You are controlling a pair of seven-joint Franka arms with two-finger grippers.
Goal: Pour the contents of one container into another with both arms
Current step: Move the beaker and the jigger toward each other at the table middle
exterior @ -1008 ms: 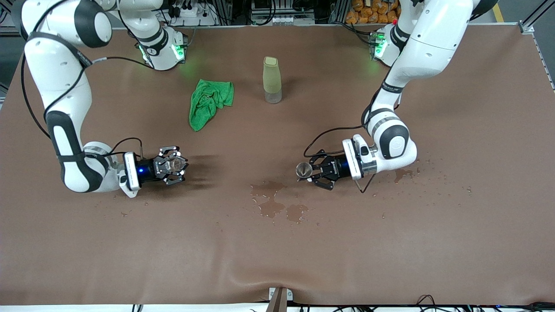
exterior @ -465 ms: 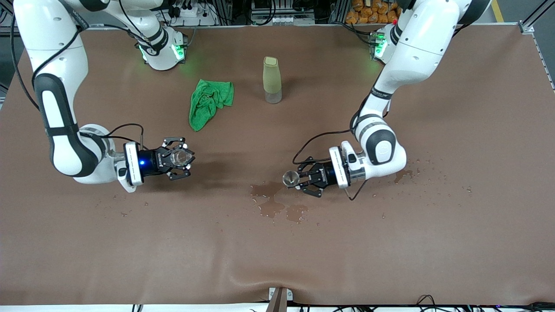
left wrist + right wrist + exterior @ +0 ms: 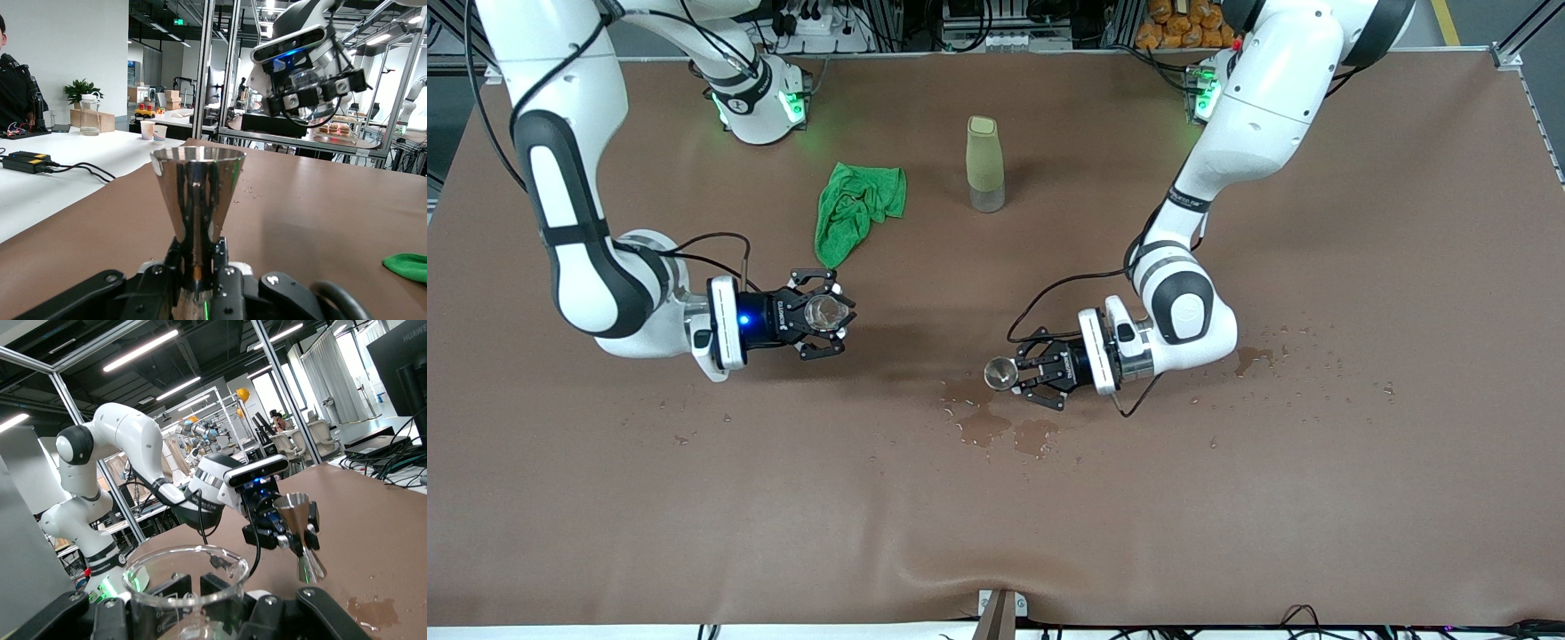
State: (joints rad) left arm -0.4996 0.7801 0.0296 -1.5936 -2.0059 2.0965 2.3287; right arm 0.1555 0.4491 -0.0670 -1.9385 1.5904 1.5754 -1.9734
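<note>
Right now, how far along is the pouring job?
Done: both vessels are picked up. The right hand grips the glass cup, the left hand the steel jigger, both upright above the table. In hand: they face each other, well apart. Left: bring them together and tip the cup.

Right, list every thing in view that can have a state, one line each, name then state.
glass cup: upright, gripped by the right gripper, lifted off the table.
steel jigger: upright, gripped at its waist by the left gripper, lifted over the spill.
olive-green bottle: standing upright, untouched.
green cloth: crumpled on the table.
table: wet, with puddles near the jigger and scattered drops.
</note>
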